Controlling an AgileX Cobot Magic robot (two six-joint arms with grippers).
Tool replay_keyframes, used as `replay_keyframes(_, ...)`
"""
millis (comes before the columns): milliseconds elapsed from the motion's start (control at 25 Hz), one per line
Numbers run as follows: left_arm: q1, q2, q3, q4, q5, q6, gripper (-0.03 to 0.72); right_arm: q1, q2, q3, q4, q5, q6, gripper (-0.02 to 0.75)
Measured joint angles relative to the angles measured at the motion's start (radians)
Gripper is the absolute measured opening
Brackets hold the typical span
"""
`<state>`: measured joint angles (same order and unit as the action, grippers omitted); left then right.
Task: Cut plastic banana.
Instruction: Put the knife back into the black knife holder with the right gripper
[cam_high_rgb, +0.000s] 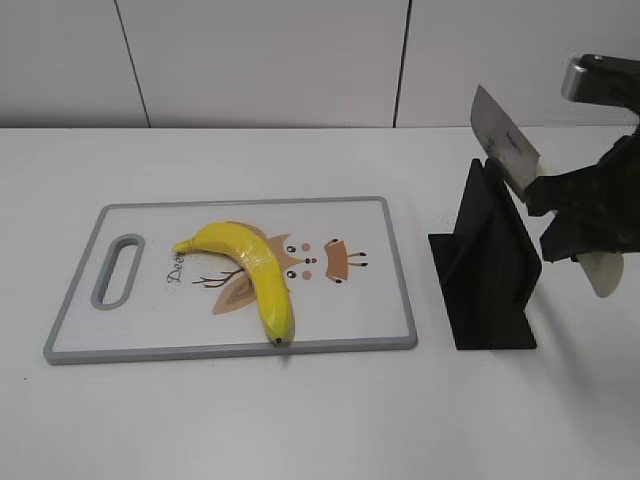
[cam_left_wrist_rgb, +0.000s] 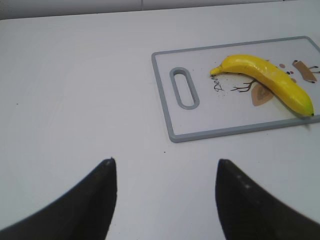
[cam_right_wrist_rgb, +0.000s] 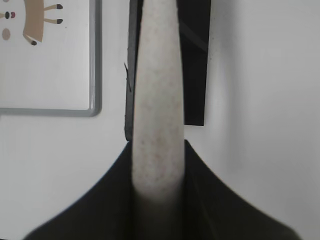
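A yellow plastic banana (cam_high_rgb: 252, 270) lies on a white cutting board with a grey rim (cam_high_rgb: 398, 265); both also show in the left wrist view, banana (cam_left_wrist_rgb: 270, 81) and board (cam_left_wrist_rgb: 162, 95). My right gripper (cam_high_rgb: 560, 215) is shut on a knife's pale handle (cam_right_wrist_rgb: 157, 100), with the blade (cam_high_rgb: 503, 145) raised above the black knife stand (cam_high_rgb: 485, 265). My left gripper (cam_left_wrist_rgb: 164, 172) is open and empty over bare table, left of the board.
The black stand (cam_right_wrist_rgb: 195, 60) sits right of the board's corner (cam_right_wrist_rgb: 95, 107). White table all around; a white wall runs behind.
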<state>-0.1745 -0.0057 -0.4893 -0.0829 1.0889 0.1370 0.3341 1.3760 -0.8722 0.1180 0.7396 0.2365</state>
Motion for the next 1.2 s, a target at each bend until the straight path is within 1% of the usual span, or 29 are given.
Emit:
replay_keyframes(240, 0.000, 0.000, 0.000, 0.000, 0.000, 0.000, 0.587, 0.000, 0.013, 0.000, -0.007, 0.000, -0.018, 0.169)
replay_keyframes(560, 0.000, 0.000, 0.000, 0.000, 0.000, 0.000, 0.585, 0.000, -0.068, -0.002, -0.010, 0.005, -0.018, 0.169)
replay_keyframes(1200, 0.000, 0.000, 0.000, -0.001, 0.000, 0.000, 0.585, 0.000, -0.045, -0.002, -0.003, 0.009, -0.049, 0.168)
